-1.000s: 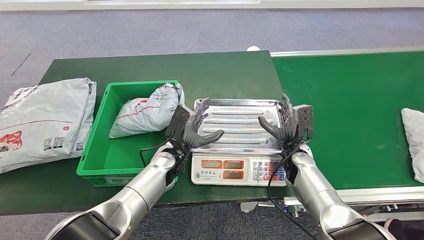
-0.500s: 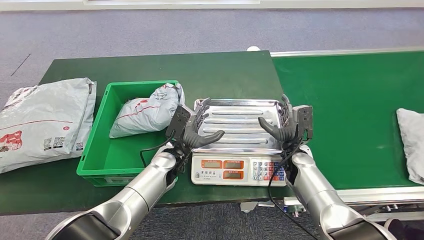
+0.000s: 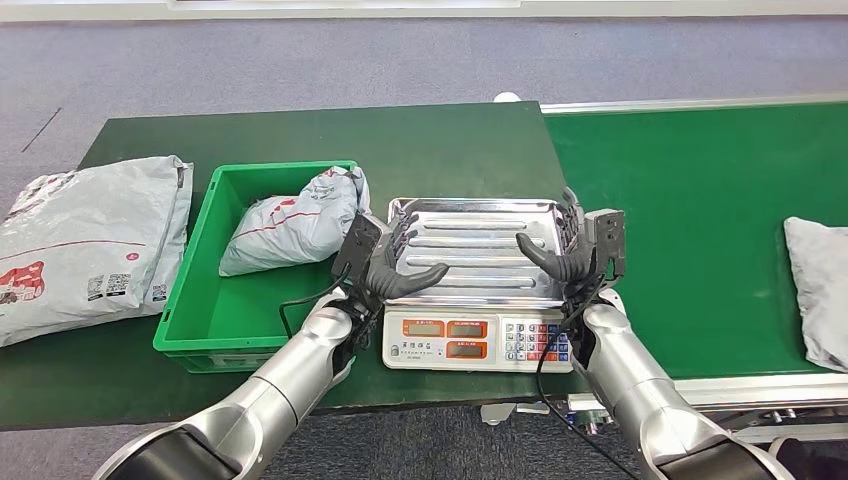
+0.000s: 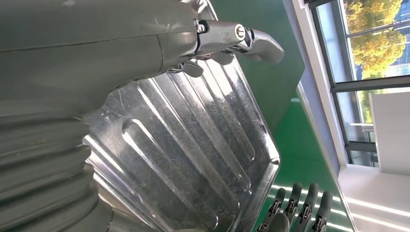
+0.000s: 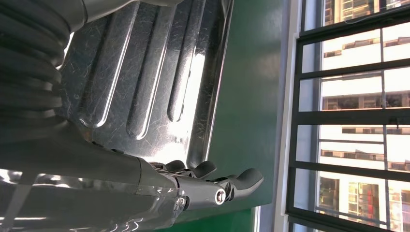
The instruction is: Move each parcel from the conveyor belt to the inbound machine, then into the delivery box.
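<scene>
Both hands, left hand point(image 3: 392, 262) and right hand point(image 3: 567, 250), hover unchanged over the scale's tray point(image 3: 478, 250), fingers spread wide, holding nothing. Of three parcels, one point(image 3: 815, 290) has ridden further in on the conveyor belt point(image 3: 690, 200); one point(image 3: 295, 222) lies in the green box point(image 3: 195, 315), one point(image 3: 90, 245) left of it.

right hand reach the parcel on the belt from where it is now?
Probably not yet. The right hand is open over the scale tray, and the parcel lies at the far right of the belt, with bare belt between them. Nothing blocks the way; the gap looks too wide.
</scene>
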{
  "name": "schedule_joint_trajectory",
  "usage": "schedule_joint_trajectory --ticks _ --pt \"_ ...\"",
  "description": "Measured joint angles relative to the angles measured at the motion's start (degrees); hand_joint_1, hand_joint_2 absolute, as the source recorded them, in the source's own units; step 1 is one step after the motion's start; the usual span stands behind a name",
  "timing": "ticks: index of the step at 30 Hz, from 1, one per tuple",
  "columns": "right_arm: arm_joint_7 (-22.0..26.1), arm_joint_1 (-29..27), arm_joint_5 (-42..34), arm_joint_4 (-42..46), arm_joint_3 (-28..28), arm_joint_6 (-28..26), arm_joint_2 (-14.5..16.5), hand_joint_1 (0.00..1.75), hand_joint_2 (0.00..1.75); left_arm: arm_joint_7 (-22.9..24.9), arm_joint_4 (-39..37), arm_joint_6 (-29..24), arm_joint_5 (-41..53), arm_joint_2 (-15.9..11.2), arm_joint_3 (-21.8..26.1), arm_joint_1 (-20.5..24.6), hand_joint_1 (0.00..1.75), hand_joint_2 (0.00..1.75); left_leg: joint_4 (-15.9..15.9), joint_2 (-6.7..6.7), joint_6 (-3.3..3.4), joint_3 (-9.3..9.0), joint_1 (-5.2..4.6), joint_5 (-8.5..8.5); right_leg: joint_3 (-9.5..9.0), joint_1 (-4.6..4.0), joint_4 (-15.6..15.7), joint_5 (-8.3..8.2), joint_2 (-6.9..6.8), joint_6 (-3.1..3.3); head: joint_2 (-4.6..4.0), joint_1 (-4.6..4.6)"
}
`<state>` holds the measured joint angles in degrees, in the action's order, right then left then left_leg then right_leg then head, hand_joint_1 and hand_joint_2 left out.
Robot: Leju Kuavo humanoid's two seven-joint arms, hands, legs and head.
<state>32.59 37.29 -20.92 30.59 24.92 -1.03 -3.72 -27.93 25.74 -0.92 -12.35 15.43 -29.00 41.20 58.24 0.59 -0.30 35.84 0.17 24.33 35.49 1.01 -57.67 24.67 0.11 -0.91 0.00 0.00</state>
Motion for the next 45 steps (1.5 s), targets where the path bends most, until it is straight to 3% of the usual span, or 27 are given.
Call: schedule_joint_trajectory --ticks 21,30,38,45 --pt "-0.46 0.15 -0.40 -0.10 0.10 -0.59 0.01 0.00 1.75 1.97 0.32 1.02 0.09 0.50 0.21 0.17 0.00 1.75 0.01 0.00 0.00 0.00 0.00 0.00 0.00 0.01 0.00 0.00 0.00 0.00 0.00 0.00" --pt "0.31 -1.53 4.20 0.45 -0.17 -3.07 -0.05 0.00 1.75 2.89 -0.32 3.46 0.97 0.87 0.26 1.49 0.00 1.75 0.00 0.00 0.00 0.00 0.00 0.00 0.01 0.00 0.00 0.00 -0.01 0.00 0.00 0.00" --pt "-3.46 -0.53 10.80 1.21 -4.42 -3.71 -1.87 0.00 1.75 3.44 -0.10 5.46 3.22 0.72 0.26 2.54 0.00 1.75 0.02 0.02 0.01 0.02 -0.02 -0.01 0.02 0.03 0.00 -0.02 -0.02 -0.02 0.00 0.00" --pt "-3.84 0.17 13.52 1.25 -8.48 -6.09 -4.20 0.00 1.75 3.68 0.61 5.56 3.96 0.74 0.26 2.78 0.00 1.75 0.06 0.03 0.02 0.03 -0.03 0.00 0.01 0.03 0.00 -0.02 -0.03 -0.04 0.00 0.00"
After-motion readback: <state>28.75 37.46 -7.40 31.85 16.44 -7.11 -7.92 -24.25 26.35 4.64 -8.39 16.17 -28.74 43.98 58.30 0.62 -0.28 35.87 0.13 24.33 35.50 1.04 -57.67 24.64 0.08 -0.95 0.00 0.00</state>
